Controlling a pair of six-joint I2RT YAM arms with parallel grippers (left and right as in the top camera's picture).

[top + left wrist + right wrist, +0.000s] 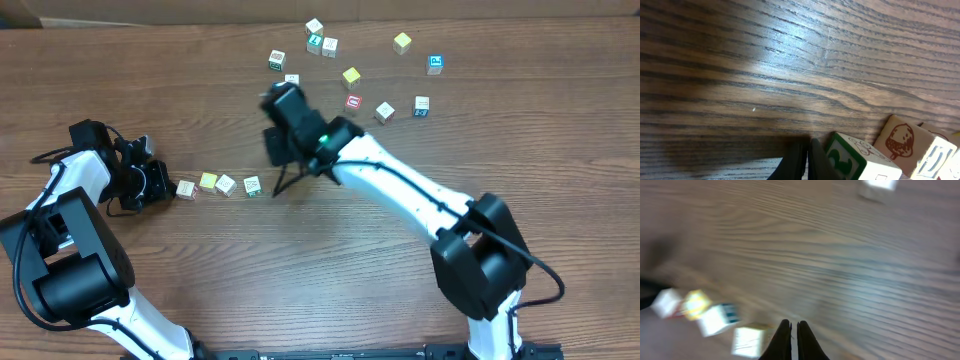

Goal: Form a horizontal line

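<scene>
Well, the horizontal line [219, 185] looks almost formed: four small cubes lie side by side on the tabletop [250, 280], at the left of the overhead view. From left to right I read the plain pale cube [186, 188], the yellow-faced cube [208, 181], the third cube [226, 184], which is pale, and the green-marked cube [252, 186]. They are close together but not perfectly even — the yellow-faced cube sits a little higher in the picture than its neighbours. The left hand [165, 187] rests just beside the left end of the row, and its wrist view shows its fingers pressed together with nothing between them. The right hand [794, 341] hangs near the right end, beside the green-marked cube; its fingers are together too and carry nothing. So I judge the step in hand to be the last tidying of the row, not a new fetch. The next move calls for a gentle push with the fingertips together, to bring the raised cube level without knocking the others out of place. Some things are hard to make out. The right wrist view is blurred, so the cube faces there cannot be read. The left wrist view cuts off the row at its lower right corner and shows only parts of three cubes. The other cubes [351, 76] lie scattered at the top, three of them close together.
</scene>
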